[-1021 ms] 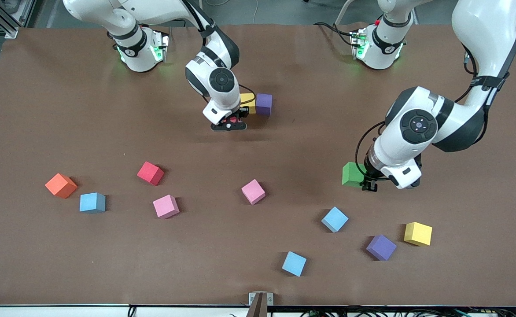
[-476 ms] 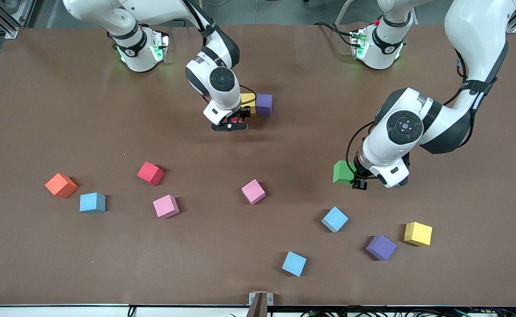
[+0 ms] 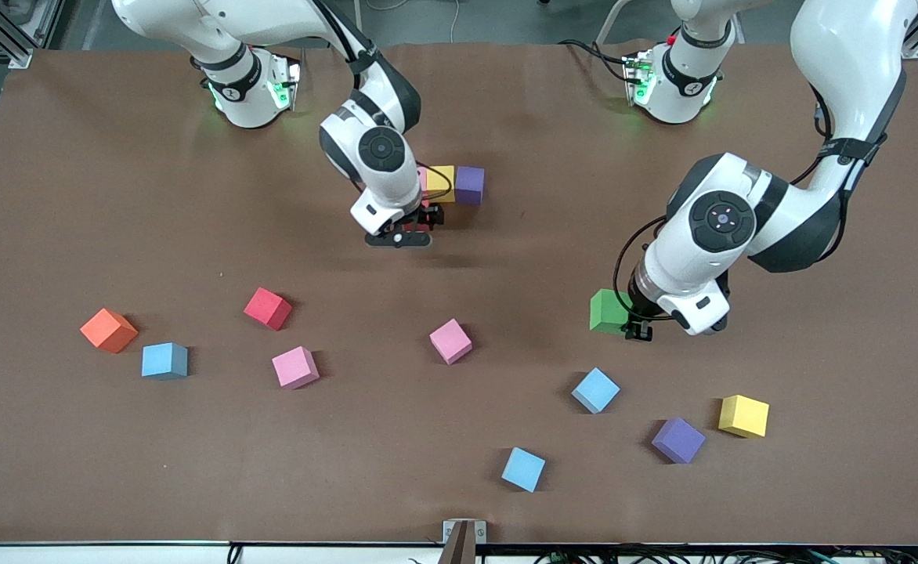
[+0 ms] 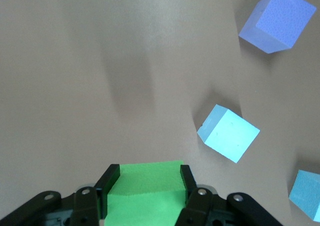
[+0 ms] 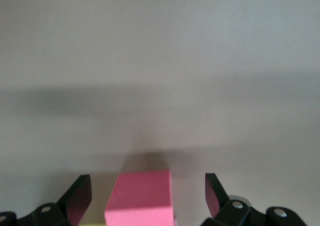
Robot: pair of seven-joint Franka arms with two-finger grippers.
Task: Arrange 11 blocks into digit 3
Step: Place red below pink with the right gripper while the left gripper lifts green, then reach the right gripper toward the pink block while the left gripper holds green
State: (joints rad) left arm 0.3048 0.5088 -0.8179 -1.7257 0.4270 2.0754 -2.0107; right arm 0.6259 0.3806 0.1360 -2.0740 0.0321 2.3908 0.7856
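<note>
An orange cube [image 3: 108, 330] is seen toward the right arm's end of the table, with a blue block [image 3: 164, 361], a red block [image 3: 268, 308] and a pink block [image 3: 295, 367] near it. The right gripper [image 3: 399, 236] is spread open over a red cube — this one sits just in front of a pink block that is in a row with a yellow block [image 3: 441, 182] and a purple block [image 3: 469, 185]. The green block [image 3: 608, 311] is clamped by the left gripper [image 3: 636, 331], above the table.

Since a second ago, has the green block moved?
Yes. The green block, shut in the left claw, has shifted toward the right arm's end of the table, judged against the blue block below it in the front view.
</note>
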